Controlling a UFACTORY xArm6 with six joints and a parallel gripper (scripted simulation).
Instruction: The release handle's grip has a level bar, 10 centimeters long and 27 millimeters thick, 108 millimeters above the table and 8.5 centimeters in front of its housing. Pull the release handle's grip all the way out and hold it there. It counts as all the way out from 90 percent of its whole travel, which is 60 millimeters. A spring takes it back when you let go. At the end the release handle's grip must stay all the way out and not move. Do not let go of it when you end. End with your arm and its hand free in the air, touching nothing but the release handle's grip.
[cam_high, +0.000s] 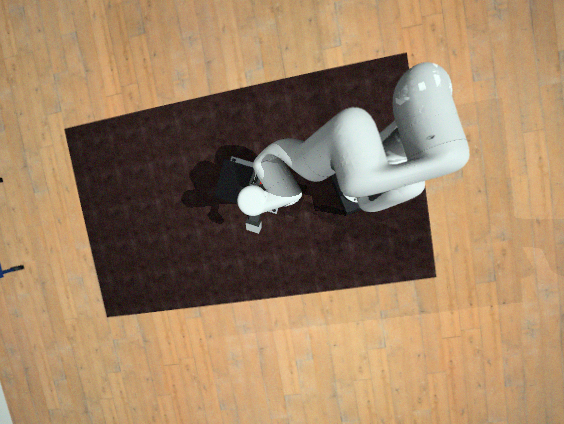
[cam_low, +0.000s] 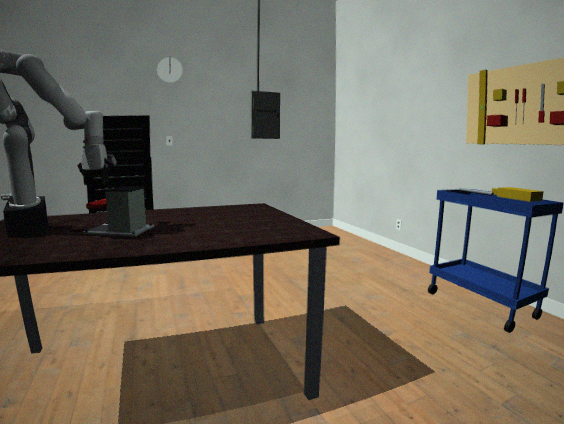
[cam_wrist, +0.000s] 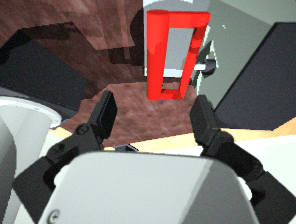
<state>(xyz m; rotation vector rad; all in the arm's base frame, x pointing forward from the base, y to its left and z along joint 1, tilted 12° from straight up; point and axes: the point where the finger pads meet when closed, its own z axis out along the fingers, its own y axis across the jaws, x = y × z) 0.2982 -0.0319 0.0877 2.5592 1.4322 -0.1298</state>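
1. My gripper is wide open and holds nothing; in the wrist view its two black fingers stand far apart in the lower half of the frame.
2. The red grip sits in the upper middle of the wrist view, above and between my fingertips, and does not touch either of them.
3. The grip is a red loop: a thick round bar runs down its left side and a thinner frame closes the right side and the bottom.
4. Behind the grip, at the upper right of the wrist view, is the pale grey housing, and a small pale rod runs from it to the grip.
5. In the exterior view, at the left, the housing stands on a flat plate on the dark table.
6. There a bit of red grip shows just left of the housing, below my wrist.
7. My arm reaches in from the upper left of that view, and its black base is on the table at the far left.
8. From the top view my arm covers the grip almost wholly, at centre frame, but the dark top of the housing shows just left of the arm.
9. At the right of the exterior view a blue cart stands by the wall, well apart from the table.
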